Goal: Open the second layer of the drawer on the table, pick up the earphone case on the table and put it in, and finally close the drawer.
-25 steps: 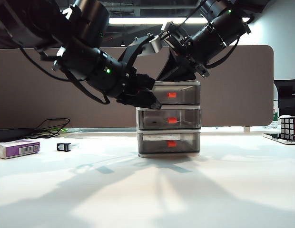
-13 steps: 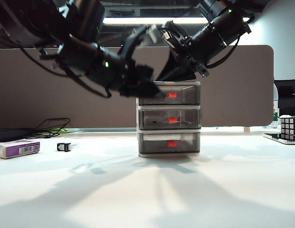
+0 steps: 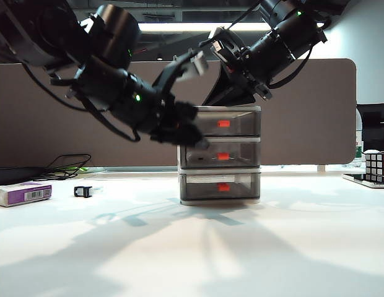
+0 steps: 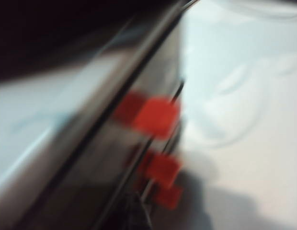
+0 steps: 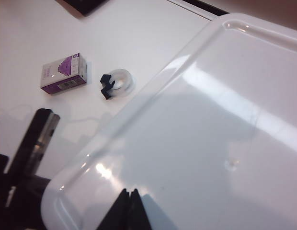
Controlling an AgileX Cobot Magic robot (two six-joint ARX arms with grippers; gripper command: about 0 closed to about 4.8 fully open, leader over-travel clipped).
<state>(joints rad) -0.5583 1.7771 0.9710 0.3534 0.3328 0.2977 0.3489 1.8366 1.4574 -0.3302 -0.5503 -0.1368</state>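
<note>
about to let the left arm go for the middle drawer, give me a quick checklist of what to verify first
1. Left tool closed: ok; it hangs at the drawer unit's upper left front corner.
2. Second layer opened: not ok, all three fronts sit flush.
3. Left tool on the middle red tab: not ok, it is left of the tab.
4. Right tool steadying the unit: shut, tips over the white top panel; contact cannot tell.
5. Earphone case located: cannot tell; a purple box and a small black object show.
6. Left wrist view usable: not ok, blurred.
</note>
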